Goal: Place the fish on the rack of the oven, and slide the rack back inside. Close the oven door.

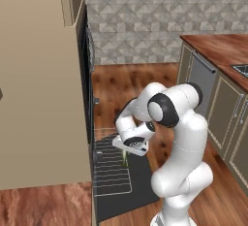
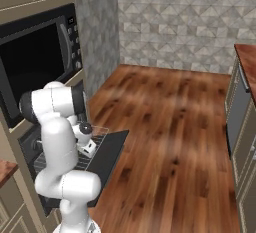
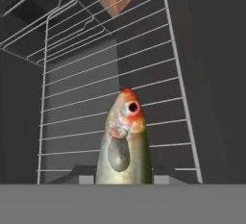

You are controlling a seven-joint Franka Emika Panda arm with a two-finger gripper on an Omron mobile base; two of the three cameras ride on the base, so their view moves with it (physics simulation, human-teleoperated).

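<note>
One fish [image 3: 123, 143] sits pinched in the gripper [image 1: 127, 156], head sticking out past the tips, low center of the hand view. It hangs just above the pulled-out rack [image 3: 115, 74], over the open door [image 1: 140, 181].

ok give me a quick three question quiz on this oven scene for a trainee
1. True or false: the oven door is closed.
2. Over what does the tool hold the fish? A) the wood floor B) the rack C) the counter
3. Fill in: the rack is pulled ___ of the oven, above the open door.

Key: 1 false, the door lies open and flat. 2 B, the hand view shows the fish head pointing at the wire rack, gripped by the shut tool. 3 out.
</note>
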